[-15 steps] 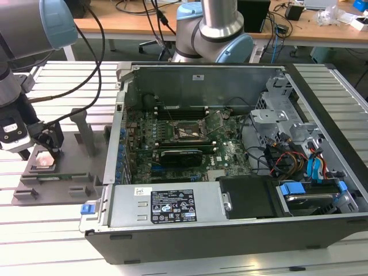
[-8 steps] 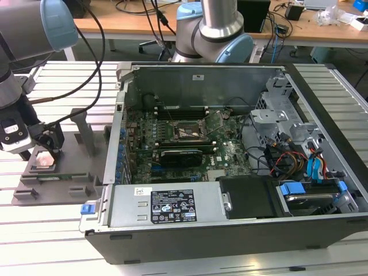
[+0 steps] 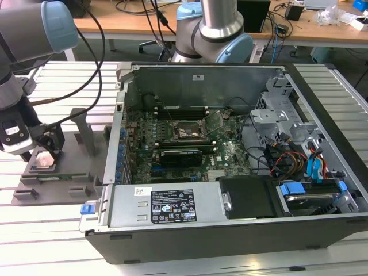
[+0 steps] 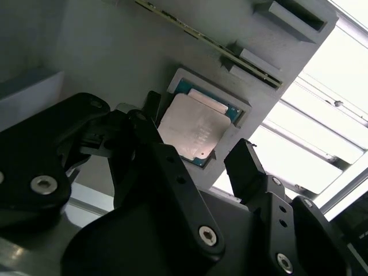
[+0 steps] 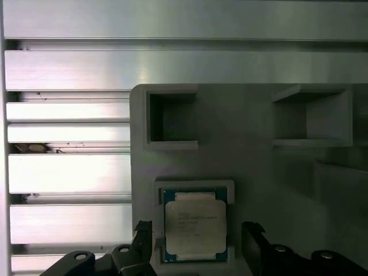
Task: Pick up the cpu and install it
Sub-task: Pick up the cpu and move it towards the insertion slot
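Note:
The cpu (image 3: 46, 158) (image 4: 192, 129) (image 5: 194, 224), a small silvery square chip with a green edge, lies flat in a recess of the grey tray (image 3: 57, 185) at the exterior view's left. My gripper (image 3: 45, 150) (image 4: 198, 133) (image 5: 198, 237) hangs just above it, open. One black finger (image 5: 144, 237) stands on each side of the chip, with a small gap between the pads and its edges. Nothing is held. The black socket frame (image 3: 187, 131) sits on the motherboard inside the open computer case (image 3: 322, 144).
The tray carries upright posts (image 3: 86, 131) and a thin board (image 4: 207, 41) lying along one slot. A slatted metal table (image 3: 52, 75) holds the tray and case. A second arm's base (image 3: 213, 34) stands behind the case. Cables (image 3: 98, 63) hang over the tray.

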### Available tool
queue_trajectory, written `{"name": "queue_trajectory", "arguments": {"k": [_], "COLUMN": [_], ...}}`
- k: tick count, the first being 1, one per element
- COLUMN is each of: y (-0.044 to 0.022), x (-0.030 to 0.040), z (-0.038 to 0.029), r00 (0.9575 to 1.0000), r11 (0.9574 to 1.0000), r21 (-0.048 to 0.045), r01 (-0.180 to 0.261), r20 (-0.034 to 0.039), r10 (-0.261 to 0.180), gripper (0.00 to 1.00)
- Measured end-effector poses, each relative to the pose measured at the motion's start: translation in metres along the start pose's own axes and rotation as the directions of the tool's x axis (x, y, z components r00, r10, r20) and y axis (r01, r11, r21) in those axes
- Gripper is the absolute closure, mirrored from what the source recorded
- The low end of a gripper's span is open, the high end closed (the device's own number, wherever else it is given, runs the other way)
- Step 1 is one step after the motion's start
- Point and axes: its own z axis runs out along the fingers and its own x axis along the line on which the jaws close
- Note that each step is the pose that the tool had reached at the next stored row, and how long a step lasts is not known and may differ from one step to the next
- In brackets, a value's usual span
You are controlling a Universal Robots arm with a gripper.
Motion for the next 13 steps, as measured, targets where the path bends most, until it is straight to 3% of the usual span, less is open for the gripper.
{"name": "queue_trajectory", "arguments": {"k": [13], "y": [0.0001], "x": [0.0001], "z": [0.0039], "r00": [1.0000], "r11": [1.0000], "r21": [0.0000], "r01": [0.000], "r20": [0.0000], "r10": [0.000], "gripper": [0.28]}}
